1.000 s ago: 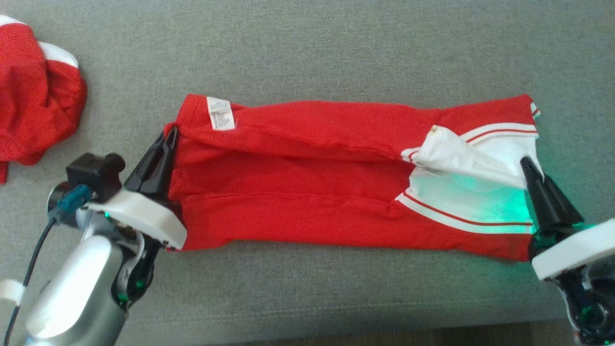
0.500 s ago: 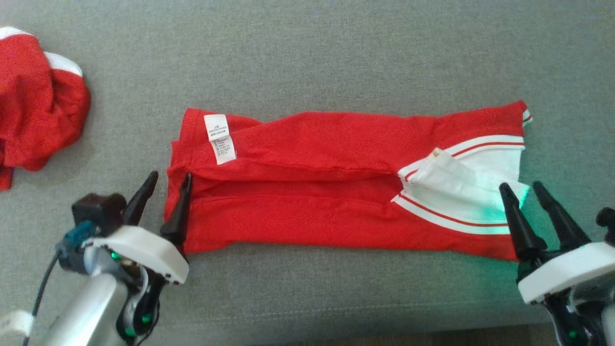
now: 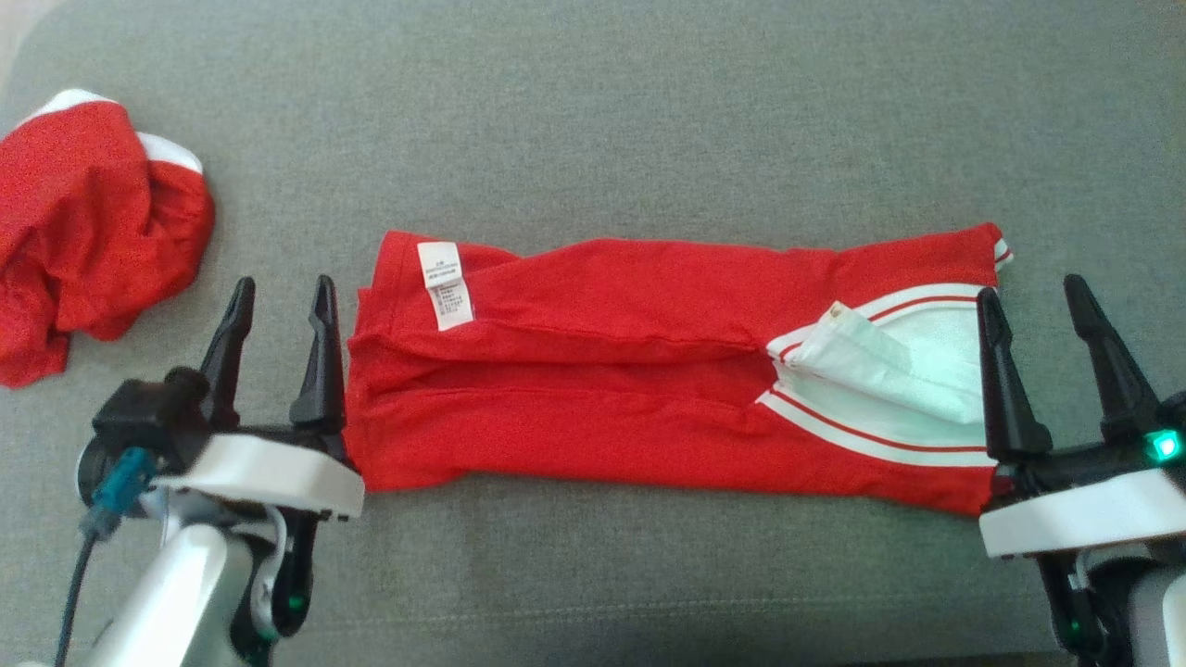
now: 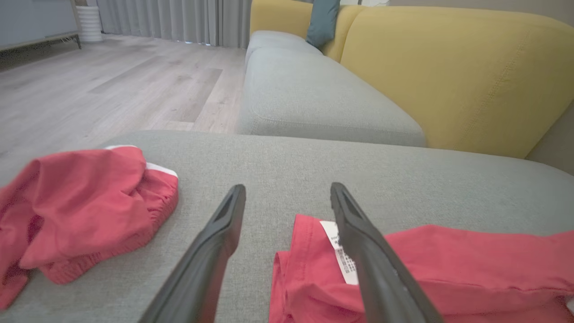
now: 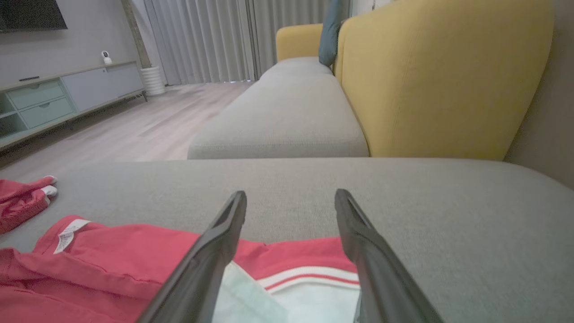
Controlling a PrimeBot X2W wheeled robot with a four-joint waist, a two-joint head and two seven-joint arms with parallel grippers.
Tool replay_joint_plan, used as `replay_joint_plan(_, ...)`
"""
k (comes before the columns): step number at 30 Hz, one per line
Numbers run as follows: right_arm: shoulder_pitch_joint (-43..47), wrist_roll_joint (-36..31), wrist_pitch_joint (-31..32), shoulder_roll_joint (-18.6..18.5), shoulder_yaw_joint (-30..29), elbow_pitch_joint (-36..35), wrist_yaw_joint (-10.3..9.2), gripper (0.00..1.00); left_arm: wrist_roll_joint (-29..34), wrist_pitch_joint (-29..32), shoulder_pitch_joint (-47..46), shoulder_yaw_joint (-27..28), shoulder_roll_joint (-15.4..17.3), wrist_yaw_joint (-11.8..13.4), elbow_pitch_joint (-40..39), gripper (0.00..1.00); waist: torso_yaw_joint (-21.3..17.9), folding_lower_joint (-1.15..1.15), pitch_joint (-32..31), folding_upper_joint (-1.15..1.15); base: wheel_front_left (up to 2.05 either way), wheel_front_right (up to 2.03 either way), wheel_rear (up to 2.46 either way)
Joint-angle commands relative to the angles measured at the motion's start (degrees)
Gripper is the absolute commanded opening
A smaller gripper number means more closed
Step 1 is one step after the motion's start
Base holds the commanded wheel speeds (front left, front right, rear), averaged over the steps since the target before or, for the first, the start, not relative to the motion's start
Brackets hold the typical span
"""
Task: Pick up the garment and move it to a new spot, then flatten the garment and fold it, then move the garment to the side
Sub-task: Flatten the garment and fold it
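Jaws wide open both sides, nothing held; folded red garment [image 3: 593, 389] lies flat on the grey sofa seat [image 3: 649, 120].
L to R: crumpled red-and-white cloth [image 3: 93, 232] well apart at far left; left gripper [image 3: 283, 283] empty, inner finger just beside garment's left edge; white care label [image 3: 443, 283] near that edge; white pocket lining [image 3: 880, 366] flipped out on striped white end; right gripper [image 3: 1030, 287] empty, one finger over that end, other over bare seat.

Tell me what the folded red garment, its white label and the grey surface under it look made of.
Folded red garment: soft matte knit, probably cotton or jersey; it creases and drapes limply. White label: thin woven or printed tape with small dark print. Grey surface: matte woven upholstery with a flecked weave and a stitched seam.
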Motion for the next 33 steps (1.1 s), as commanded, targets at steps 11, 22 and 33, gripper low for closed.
replay_joint_plan(11, -0.8, -1.1, -0.9, 1.2, 0.7, -0.8, -0.04, 1.0, 2.4, -0.7, 1.2, 1.9, 1.7, 0.8, -2.9, 1.0, 0.2, 0.0, -1.9, 0.0, 0.0, 0.0, 0.0)
replay_joint_plan(22, -0.9, -0.3, -0.4, 1.5, 0.6, -0.2, -0.04, 1.0, 2.5, -0.7, 0.8, 1.6, 1.6, 0.8, -2.4, 1.0, 0.1, 0.0, -1.5, 0.0, 0.0, 0.0, 0.0)
replay_joint_plan(33, -2.2, 1.8, 3.4, -0.8, -2.2, 7.4, -0.04, 1.0, 2.9, -0.6, -1.5, 1.0, 1.4, 0.2, -2.1, 1.0, 0.8, 0.0, 2.3, 0.0, 0.0, 0.0, 0.0)
